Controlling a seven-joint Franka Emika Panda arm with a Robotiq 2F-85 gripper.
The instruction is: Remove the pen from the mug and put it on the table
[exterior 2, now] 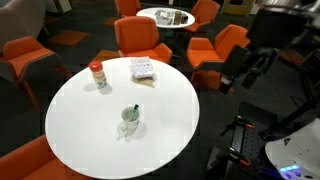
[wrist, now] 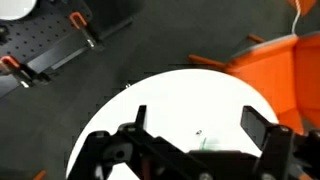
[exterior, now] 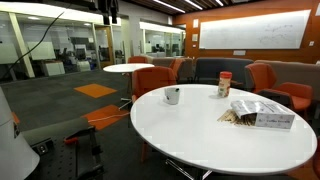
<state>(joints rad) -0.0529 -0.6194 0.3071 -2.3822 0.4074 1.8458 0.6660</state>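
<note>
While the pen [exterior 2: 136, 109] stands in the mug [exterior 2: 130, 121] on the desk [exterior 2: 85, 125], the tool [wrist: 197, 120] hangs above. Its jaws gape wide.

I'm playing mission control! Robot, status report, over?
End effector open, empty, away from mug. Pen in mug, not grasped. Jar and box stand apart, nothing blocking.

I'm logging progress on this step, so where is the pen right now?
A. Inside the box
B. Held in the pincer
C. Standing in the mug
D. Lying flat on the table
C: in an exterior view the pen sticks up out of the mug on the table, and the wrist view shows the pincer open with nothing in it.
</note>
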